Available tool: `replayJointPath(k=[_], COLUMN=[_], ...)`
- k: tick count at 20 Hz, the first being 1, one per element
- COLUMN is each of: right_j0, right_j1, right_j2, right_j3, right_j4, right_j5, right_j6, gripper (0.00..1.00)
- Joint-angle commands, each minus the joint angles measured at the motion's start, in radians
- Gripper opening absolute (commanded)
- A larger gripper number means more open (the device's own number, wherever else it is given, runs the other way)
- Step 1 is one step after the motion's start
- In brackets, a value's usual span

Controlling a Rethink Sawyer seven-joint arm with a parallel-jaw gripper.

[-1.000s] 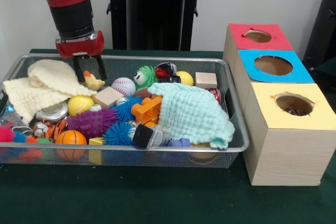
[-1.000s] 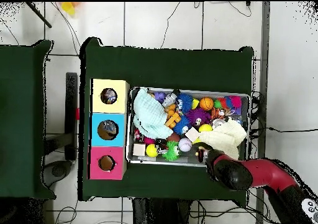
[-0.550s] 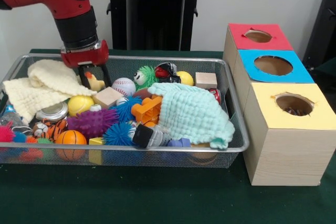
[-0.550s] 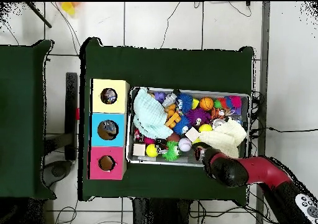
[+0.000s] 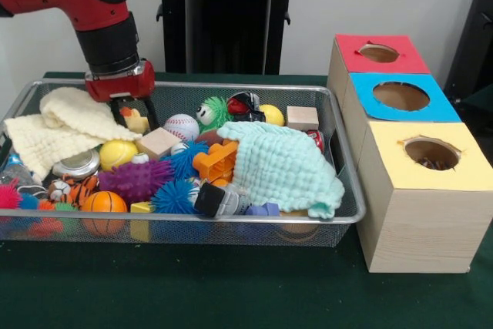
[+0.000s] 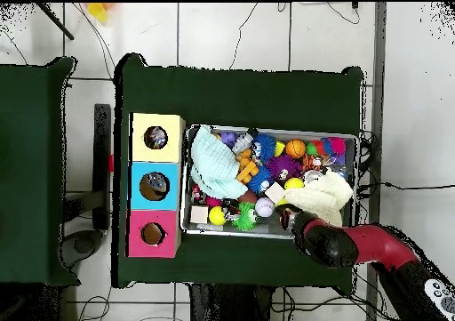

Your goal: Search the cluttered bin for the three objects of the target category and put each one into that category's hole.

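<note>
A green surface (image 5: 231, 290) carries a wire bin (image 5: 339, 159) full of toys. To the bin's right stand 3 wooden boxes with holes: red (image 5: 381, 53), blue (image 5: 400, 96), yellow (image 5: 431, 153). At the bin's back left, the red arm's pincer (image 5: 131, 112) is open around a small yellow rubber duck (image 5: 135, 120) beside a cream cloth (image 5: 69, 121).

Wire-mesh metal bin (image 5: 350, 207). Knitted, nubbly mint cloth (image 5: 285, 166) and cream cloth (image 5: 65, 125). Bare matt wood boxes (image 5: 416, 229) with coloured paper tops. Rubbery spiky purple ball (image 5: 135, 180). Glossy plastic orange brick (image 5: 216, 161). Matt green cloth-covered worktop (image 5: 231, 287).
</note>
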Motion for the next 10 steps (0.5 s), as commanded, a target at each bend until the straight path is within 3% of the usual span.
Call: replayJointPath(k=[1, 10], right_j0=[-0.043, -0.035], right_j1=[0.013, 0.019], right_j2=[0.042, 0.044], right_j3=[-0.086, -0.085], right_j4=[-0.05, -0.053], right_j5=[0.088, 0.082], right_j6=[-0.349, -0.338], gripper=[1.0, 1.0])
